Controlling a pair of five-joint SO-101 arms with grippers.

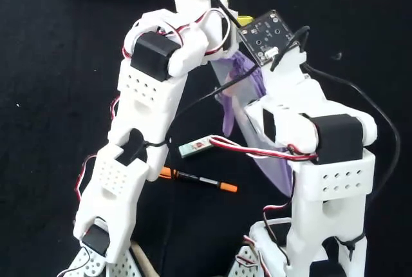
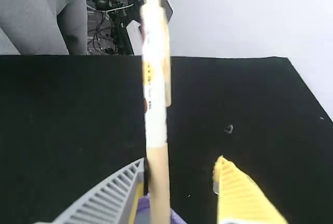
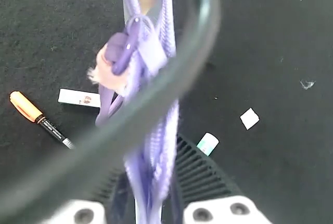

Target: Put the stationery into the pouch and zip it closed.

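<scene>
My right gripper (image 3: pixel 151 187) is shut on the edge of the purple pouch (image 3: pixel 156 130) and holds it hanging above the table, its mouth upward (image 1: pixel 239 77). A cream and yellow pen (image 2: pixel 155 104) stands upright with its lower end in the pouch mouth. It rests against the grey finger (image 2: pixel 112 198) of my left gripper (image 2: pixel 179 164), while the yellow finger (image 2: pixel 237 193) stands well apart from it, so that gripper is open. An orange marker (image 1: pixel 199 180) and a small white eraser (image 1: pixel 195 146) lie on the black table below the pouch.
A mint-tipped small item (image 3: pixel 208 143) and a white paper scrap (image 3: pixel 250 119) lie on the black cloth. A black cable (image 3: pixel 171 78) crosses in front of the pouch. Both arms crowd the table's middle (image 1: pixel 154 96); open cloth lies to either side.
</scene>
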